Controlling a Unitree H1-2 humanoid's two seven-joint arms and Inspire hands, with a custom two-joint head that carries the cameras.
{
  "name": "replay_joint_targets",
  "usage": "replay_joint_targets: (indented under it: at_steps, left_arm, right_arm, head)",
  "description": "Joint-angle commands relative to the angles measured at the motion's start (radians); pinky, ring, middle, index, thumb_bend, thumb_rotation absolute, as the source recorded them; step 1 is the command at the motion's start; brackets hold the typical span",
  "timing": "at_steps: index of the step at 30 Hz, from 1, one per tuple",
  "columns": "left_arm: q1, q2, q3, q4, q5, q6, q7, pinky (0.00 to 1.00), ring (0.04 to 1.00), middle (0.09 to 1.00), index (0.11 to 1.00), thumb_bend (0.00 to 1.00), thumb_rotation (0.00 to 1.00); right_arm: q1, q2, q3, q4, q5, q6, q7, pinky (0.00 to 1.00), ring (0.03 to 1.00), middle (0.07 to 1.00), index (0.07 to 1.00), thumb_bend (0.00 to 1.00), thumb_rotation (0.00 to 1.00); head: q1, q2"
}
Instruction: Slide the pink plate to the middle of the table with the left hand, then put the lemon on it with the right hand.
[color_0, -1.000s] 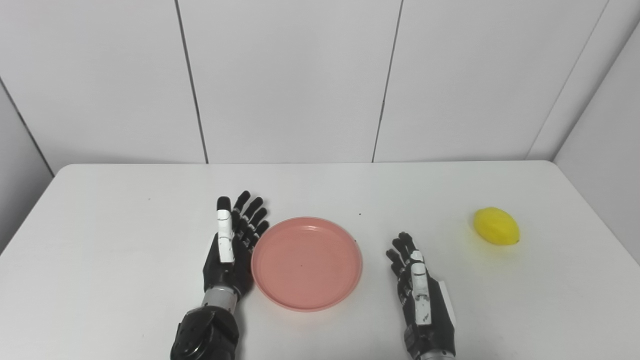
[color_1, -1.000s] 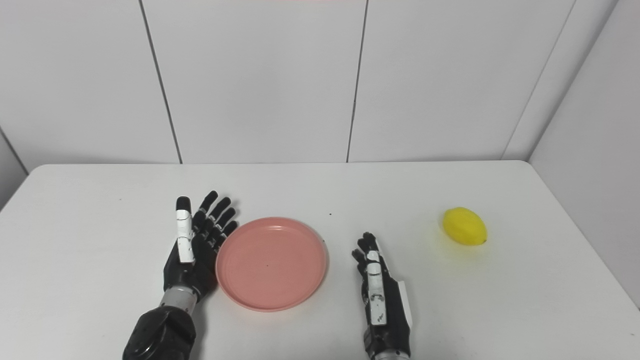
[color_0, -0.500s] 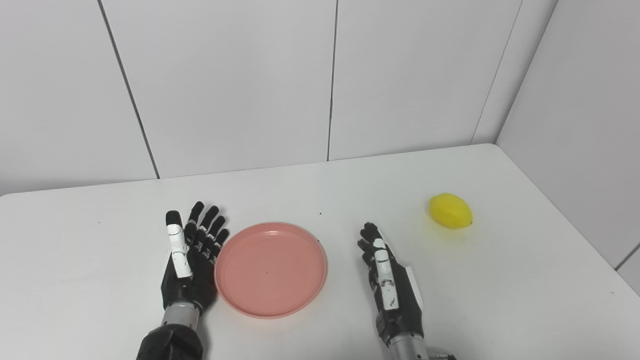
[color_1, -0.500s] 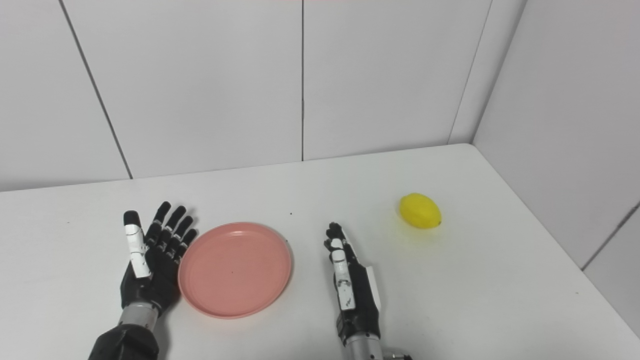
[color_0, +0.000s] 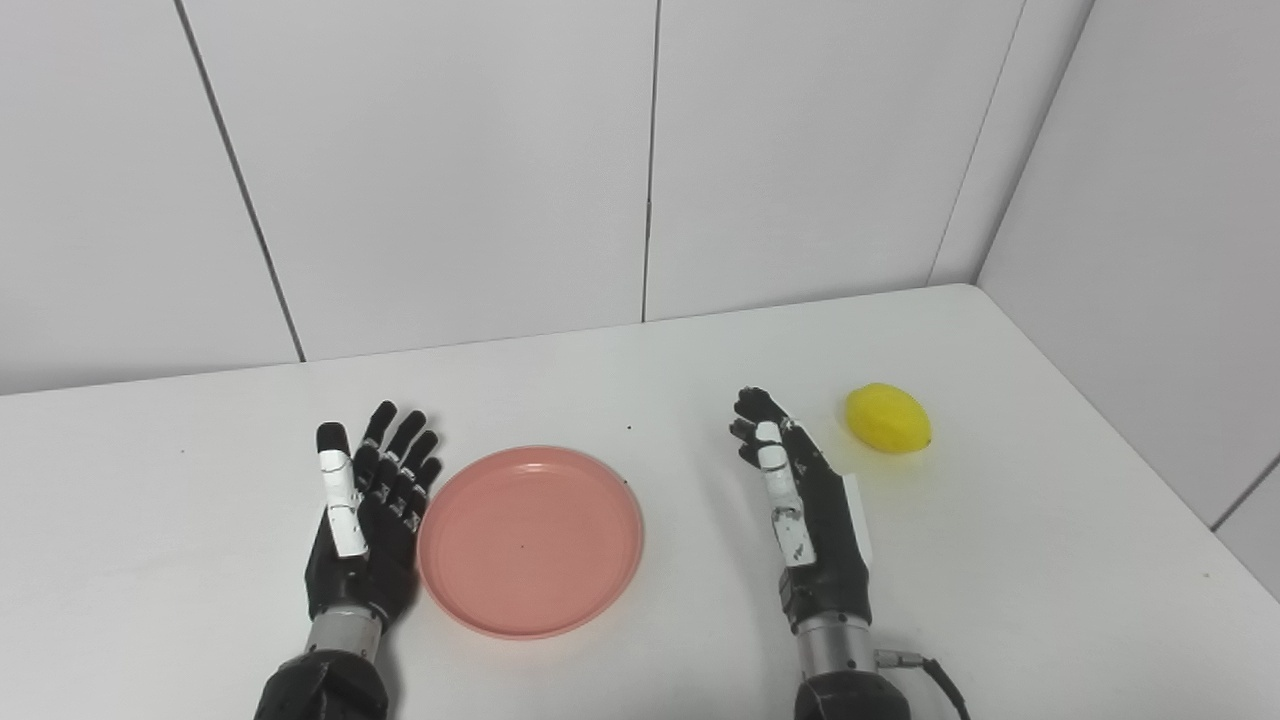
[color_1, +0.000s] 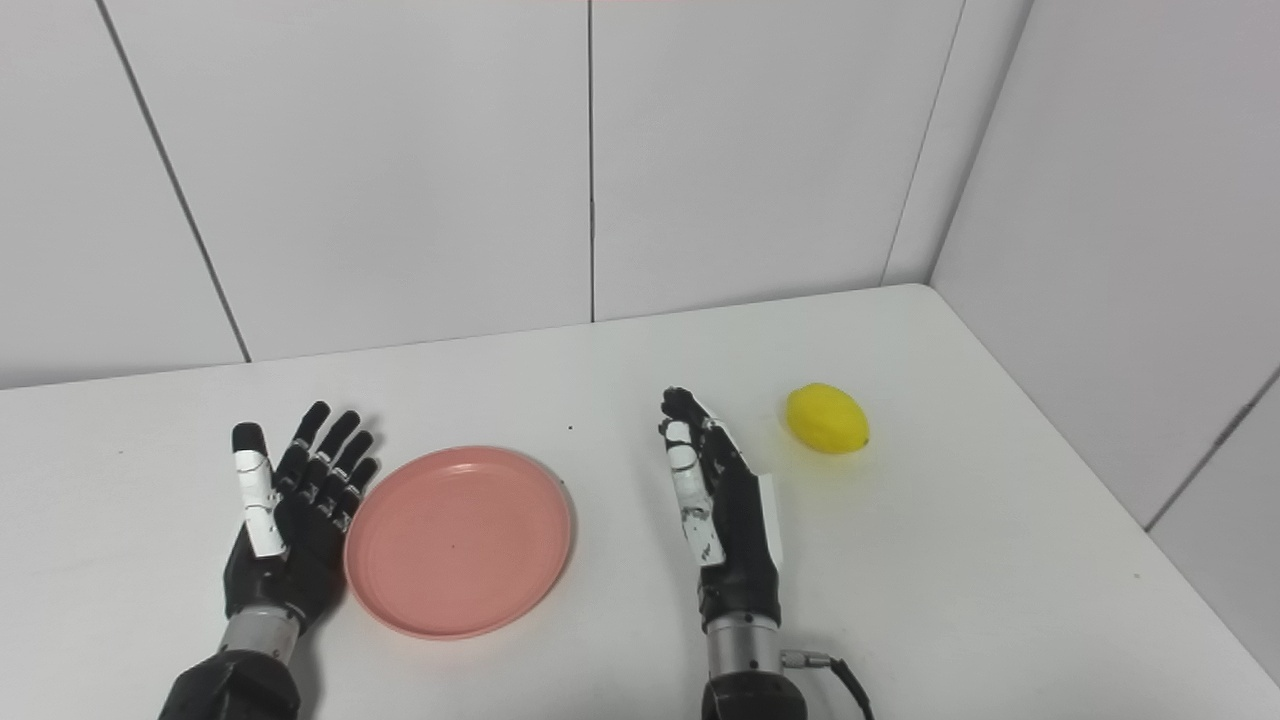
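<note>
A round pink plate (color_0: 530, 540) lies flat on the white table (color_0: 640, 380), empty. My left hand (color_0: 365, 530) rests beside the plate's left rim, palm toward it, fingers spread and open, holding nothing. A yellow lemon (color_0: 888, 418) lies on the table toward the right side. My right hand (color_0: 805, 505) stands edge-up to the right of the plate, fingers partly curled and closing, its fingertips a short way left of the lemon and not touching it.
White wall panels rise behind the table and along its right edge (color_0: 1120, 470). A cable (color_0: 935, 675) trails from my right wrist. A small dark speck (color_0: 627, 428) marks the tabletop behind the plate.
The camera has swung to the right, shifting the whole picture. My right hand has reached forward, closer to the lemon. Left hand, plate and lemon hold their places on the table.
</note>
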Motion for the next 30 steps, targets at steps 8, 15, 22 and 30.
replay_joint_targets:
  at_steps: [8,15,22,30]
  left_arm:
    - [0.010,0.005,0.008,0.041,0.000,0.014,0.005,0.98,0.945,0.928,0.937,0.82,0.91]
    - [0.014,0.005,0.004,0.037,0.004,0.013,0.003,0.99,0.946,0.924,0.930,0.81,0.92]
    - [0.021,0.007,0.003,0.033,0.003,0.016,-0.001,0.99,0.951,0.929,0.932,0.80,0.92]
    - [0.030,0.006,-0.003,0.012,0.009,0.026,0.006,0.97,0.937,0.922,0.924,0.80,0.91]
  right_arm:
    - [-0.165,-0.164,-0.029,-0.030,-0.320,0.066,0.005,0.67,0.722,0.737,0.733,0.75,0.90]
    - [-0.236,-0.316,0.000,-0.003,-0.574,0.155,0.071,0.69,0.760,0.773,0.710,0.80,0.85]
    - [-0.274,-0.425,0.016,0.050,-0.724,0.167,0.122,0.74,0.781,0.786,0.741,0.82,0.85]
    - [-0.314,-0.571,0.048,0.187,-0.913,0.125,0.063,0.67,0.719,0.743,0.718,0.84,0.80]
  head:
    - [-0.003,-0.014]
    - [-0.001,-0.023]
    - [0.001,-0.022]
    - [0.005,-0.022]
